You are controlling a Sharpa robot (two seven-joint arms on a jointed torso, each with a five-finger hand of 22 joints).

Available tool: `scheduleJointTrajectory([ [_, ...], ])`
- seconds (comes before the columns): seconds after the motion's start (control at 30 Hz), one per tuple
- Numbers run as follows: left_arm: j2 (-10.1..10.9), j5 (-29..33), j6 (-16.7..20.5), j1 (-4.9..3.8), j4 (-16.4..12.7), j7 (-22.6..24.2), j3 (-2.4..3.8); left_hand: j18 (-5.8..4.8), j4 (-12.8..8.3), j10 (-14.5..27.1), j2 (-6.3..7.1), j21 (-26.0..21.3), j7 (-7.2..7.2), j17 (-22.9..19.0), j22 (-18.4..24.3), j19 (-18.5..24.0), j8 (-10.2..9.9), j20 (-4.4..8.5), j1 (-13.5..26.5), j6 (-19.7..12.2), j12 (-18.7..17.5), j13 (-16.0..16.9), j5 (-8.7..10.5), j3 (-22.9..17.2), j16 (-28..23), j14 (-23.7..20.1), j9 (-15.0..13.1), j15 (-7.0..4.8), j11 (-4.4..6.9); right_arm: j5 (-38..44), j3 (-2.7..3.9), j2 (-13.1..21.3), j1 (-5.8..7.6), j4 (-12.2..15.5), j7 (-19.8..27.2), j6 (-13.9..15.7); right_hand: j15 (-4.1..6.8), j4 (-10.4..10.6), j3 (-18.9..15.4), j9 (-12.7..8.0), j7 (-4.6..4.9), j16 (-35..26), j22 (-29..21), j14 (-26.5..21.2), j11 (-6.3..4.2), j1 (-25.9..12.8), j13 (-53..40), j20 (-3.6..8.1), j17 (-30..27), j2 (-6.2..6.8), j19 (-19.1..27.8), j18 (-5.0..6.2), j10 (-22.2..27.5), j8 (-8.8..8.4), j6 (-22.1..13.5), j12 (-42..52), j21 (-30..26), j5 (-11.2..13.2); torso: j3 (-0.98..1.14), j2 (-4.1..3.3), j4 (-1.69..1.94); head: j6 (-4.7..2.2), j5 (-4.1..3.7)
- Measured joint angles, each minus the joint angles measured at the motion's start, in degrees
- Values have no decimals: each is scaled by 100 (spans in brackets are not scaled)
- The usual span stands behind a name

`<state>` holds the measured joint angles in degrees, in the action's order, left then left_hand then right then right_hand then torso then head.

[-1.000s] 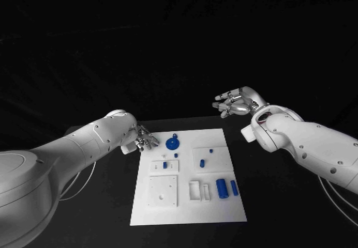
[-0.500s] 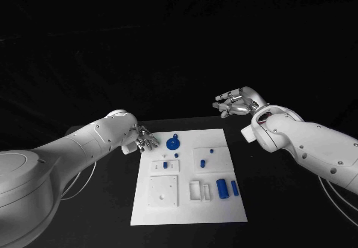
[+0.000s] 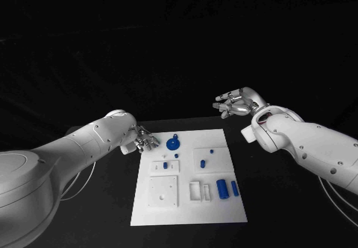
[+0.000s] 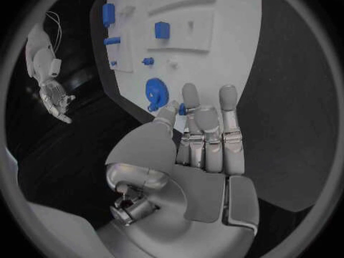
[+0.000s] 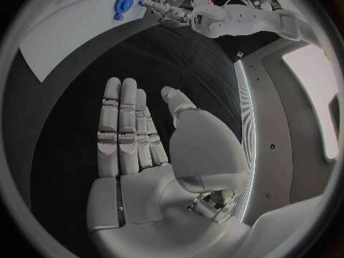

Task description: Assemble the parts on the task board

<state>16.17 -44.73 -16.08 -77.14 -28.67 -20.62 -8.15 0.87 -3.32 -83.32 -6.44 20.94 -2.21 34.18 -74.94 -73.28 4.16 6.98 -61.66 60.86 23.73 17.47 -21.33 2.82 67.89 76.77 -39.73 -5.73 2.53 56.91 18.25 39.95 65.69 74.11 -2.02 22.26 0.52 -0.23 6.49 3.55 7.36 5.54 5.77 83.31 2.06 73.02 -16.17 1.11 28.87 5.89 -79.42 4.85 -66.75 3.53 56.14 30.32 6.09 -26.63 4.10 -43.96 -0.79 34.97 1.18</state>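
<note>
the white task board lies in the middle of the black table, its long sides running away from the robot. the left hand hangs just off the board's far left corner, holding nothing; from its wrist camera the fingers lie straight and side by side, thumb a little apart, their tips reaching toward the round blue part with a ring-shaped top that sits near the board's far edge. whether the fingertips touch the board's edge i cannot tell. the right hand is up beyond the board's far right corner, well apart from it and from every part, and its palm is bare too, the fingers stretched out flat against each other with the thumb standing off to one side. on the board, a small blue peg lies just in front of the round part, another small blue piece stands in a raised white plate on the left side, and a short blue piece lies on a white plate nearer the right edge. toward the near right corner a thick blue cylinder lies lengthwise, with a thinner blue rod just beside it on the side of the right edge, the two apart.
</note>
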Motion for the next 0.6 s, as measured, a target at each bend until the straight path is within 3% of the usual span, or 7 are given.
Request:
scheduleJointTrajectory([
  [0.2, 2, 45, 0, 0, 34, -3, 1, 0, 289, 0, 185, 0, -23, 0, 1, 0, 0, 0, 60, 23, 0, 0, 321, 240, 22, 0, 22, 0, 0, 0, 0, 0, 0, -4, 0, -1, -1, 0, 0, 0, 0, 0, -5, 0, 0, 0, 1, 0, -6, 0, 0, 0, 0, 0, 0, 0, 0, -22, -2, 0, 3, 9, 3],
  [0.37, 2, 86, -1, 0, 51, -9, 1, 0, 462, 0, 275, 0, 3, 0, 1, 0, 0, 0, 150, 50, 0, 4, 338, 300, 22, 0, -80, 0, 0, 0, 0, -3, 0, -6, -1, -3, -1, 0, 0, 0, 0, 0, -5, -1, 0, 0, 1, 0, -6, 0, 0, 0, 0, 0, 0, 0, 0, -22, -2, -2, 4, 10, 14],
  [0.6, 2, 157, -5, 0, 82, -21, 2, 0, 564, 0, 302, 24, 3, 1, 2, 0, 0, 0, 177, 49, 0, 4, 338, 279, 22, 0, -209, 0, 0, 0, 0, -7, 0, -12, -1, -4, 0, 0, 0, 0, 0, 0, -4, 0, 0, 0, 1, 0, -5, 0, 0, -1, 0, 0, 0, 0, 0, -22, 1, -5, 3, 16, 19],
])
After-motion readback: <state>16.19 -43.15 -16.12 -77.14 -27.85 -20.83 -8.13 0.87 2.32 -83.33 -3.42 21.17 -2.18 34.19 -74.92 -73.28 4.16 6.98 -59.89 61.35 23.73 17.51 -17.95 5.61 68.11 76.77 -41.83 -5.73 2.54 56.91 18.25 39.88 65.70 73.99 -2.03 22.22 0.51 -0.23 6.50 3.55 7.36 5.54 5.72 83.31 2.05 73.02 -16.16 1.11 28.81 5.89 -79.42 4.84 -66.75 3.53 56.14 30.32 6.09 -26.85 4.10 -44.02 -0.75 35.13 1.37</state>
